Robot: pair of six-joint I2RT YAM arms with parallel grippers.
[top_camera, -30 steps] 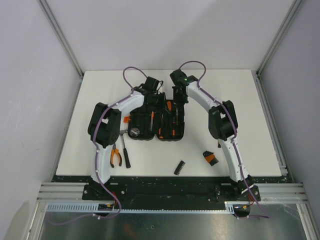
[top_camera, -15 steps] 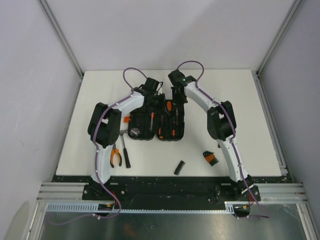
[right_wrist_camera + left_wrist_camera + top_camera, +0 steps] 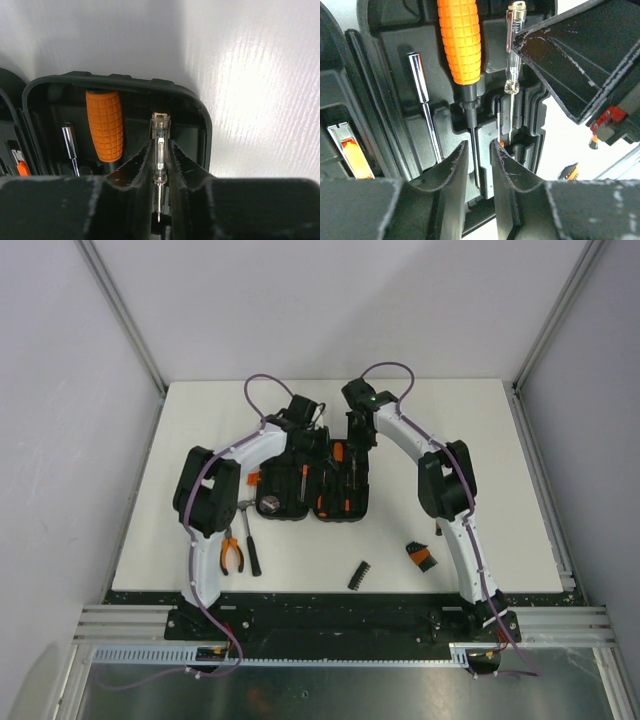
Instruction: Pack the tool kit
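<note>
**Top external and wrist views: arms meet over the opened tool kit (image 3: 340,519)**

Top external: the tool kit lies unfolded on the table (image 3: 480,440), both halves flat. The left gripper (image 3: 318,438) hangs over the kit's far edge. The right gripper (image 3: 357,435) is just beside it, over the right half. Their jaws are too small in this view to judge. Orange-handled pliers (image 3: 232,552) lie on the table well behind the left gripper, toward its arm's base.

Left wrist: the jaws stand narrowly parted and hold nothing. Straight ahead of them, in the moulded slots, lies an orange-handled screwdriver (image 3: 460,40). Its thin shaft shows through the gap, and neither finger visibly touches it. A chrome bar (image 3: 422,85) lies to the fingers' left and a clear tester screwdriver (image 3: 512,50) to their right.

Right wrist: the fingers (image 3: 142,165) sit close on either side of the tester screwdriver, whose tip points back toward the wrist. Whether they press it, I cannot tell. The orange-handled screwdriver lies in the kit to the fingers' left.
</note>
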